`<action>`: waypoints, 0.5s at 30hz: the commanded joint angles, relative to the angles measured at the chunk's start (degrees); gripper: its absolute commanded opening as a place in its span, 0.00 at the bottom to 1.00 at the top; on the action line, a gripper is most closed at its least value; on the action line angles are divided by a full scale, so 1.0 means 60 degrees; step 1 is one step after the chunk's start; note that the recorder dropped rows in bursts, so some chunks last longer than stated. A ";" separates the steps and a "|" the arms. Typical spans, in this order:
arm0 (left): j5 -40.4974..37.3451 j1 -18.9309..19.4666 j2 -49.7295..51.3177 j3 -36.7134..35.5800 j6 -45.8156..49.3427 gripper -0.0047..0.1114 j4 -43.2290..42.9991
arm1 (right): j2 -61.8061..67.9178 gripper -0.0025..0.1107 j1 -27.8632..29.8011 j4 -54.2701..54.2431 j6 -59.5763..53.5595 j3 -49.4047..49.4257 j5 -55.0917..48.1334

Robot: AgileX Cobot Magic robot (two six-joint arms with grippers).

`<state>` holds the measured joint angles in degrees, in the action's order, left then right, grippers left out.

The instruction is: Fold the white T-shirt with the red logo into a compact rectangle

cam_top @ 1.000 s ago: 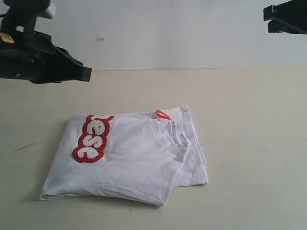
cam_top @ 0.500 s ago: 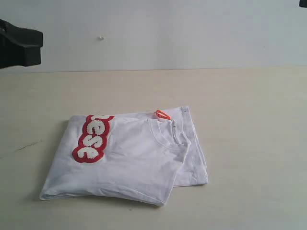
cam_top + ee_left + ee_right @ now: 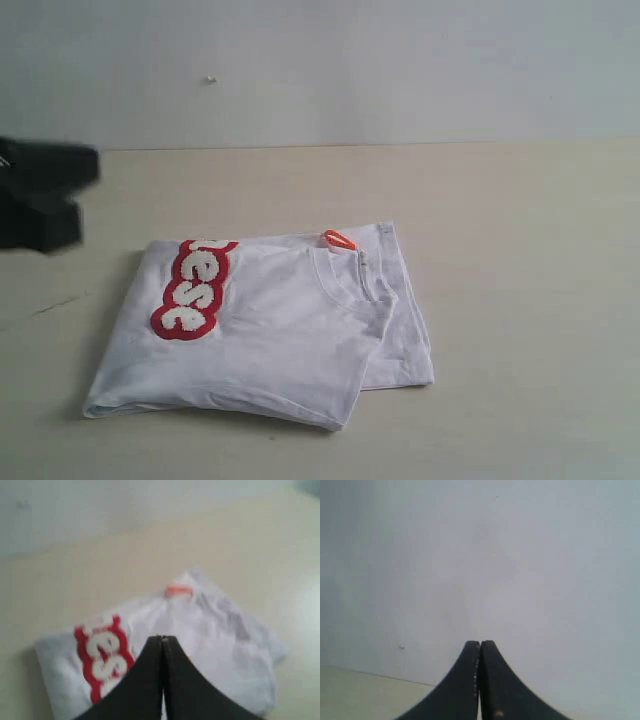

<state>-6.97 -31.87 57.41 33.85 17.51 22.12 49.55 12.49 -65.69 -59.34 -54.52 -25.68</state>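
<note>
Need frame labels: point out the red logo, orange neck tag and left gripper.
red logo [image 3: 192, 290]: exterior view, middle of patch.
orange neck tag [image 3: 339, 239]: exterior view, tag's centre.
left gripper [image 3: 163, 638]: left wrist view, between shut fingertips.

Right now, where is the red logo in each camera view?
Exterior view: the red logo lies on the left end of the folded white T-shirt.
Left wrist view: the red logo is beside the shut left gripper.
Right wrist view: not in it.
Shared landmark: the orange neck tag.
</note>
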 commanded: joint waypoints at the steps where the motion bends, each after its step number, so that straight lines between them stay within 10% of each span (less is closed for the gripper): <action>1: -0.1724 -0.0243 0.3218 0.0493 0.0079 0.04 0.0076 | -0.0292 0.02 0.0031 -0.0064 -0.0096 0.0290 -0.0395; 15: -0.2302 -0.0201 1.0004 0.5431 0.1039 0.04 -0.0149 | -0.0250 0.02 0.0031 -0.0797 -0.0247 0.0595 -0.0018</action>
<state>-18.48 -32.96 113.84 61.21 23.20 21.92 48.14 12.49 -69.78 -59.89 -51.13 -26.03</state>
